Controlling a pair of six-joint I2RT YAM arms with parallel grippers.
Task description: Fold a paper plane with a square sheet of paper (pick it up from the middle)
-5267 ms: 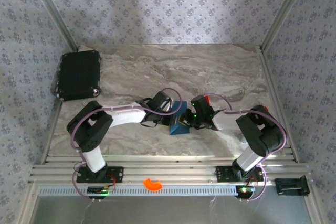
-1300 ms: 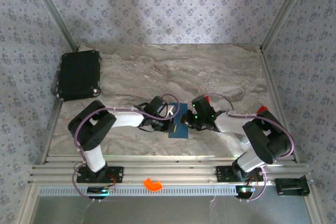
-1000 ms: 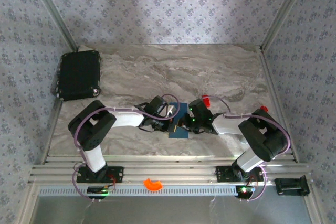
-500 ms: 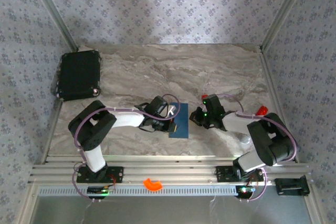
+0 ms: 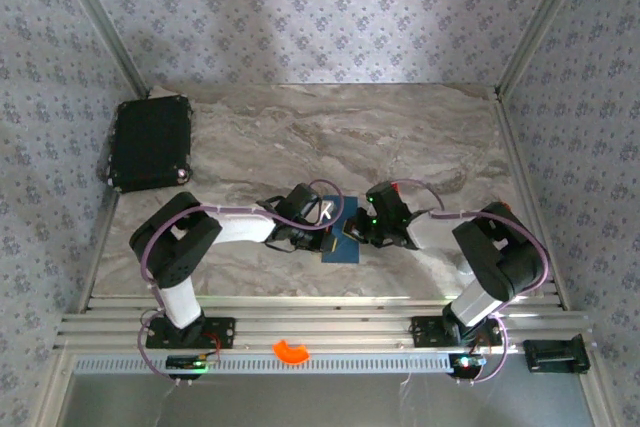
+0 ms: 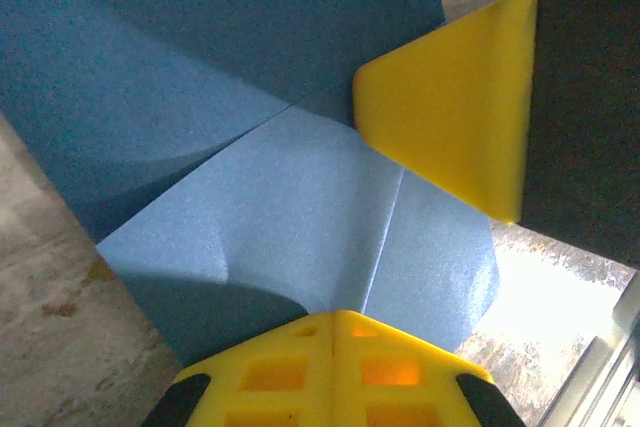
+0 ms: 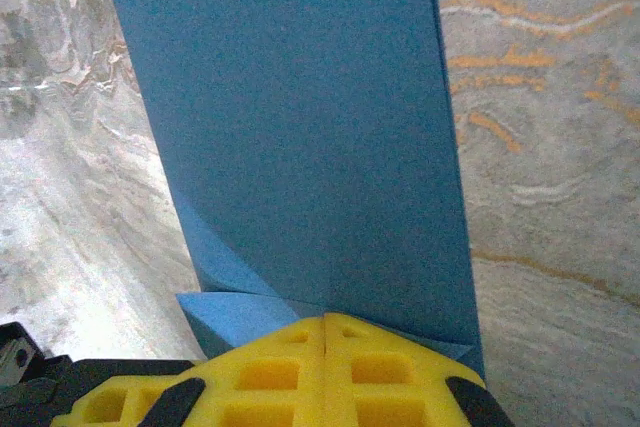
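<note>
Top view: oblong sheet of paper flat on worktop, toward 6 o'clock. Left pincer at its 9, right pincer at its 2. Both shut, tips on sheet. Folds too small to read here.

Left wrist: close up, pale diagonal flap and centre crease. Early nose fold made; wings, dart shape not yet.

Right wrist: long straight edges, small triangles at 6. Pressing or nipping, unclear.
</note>
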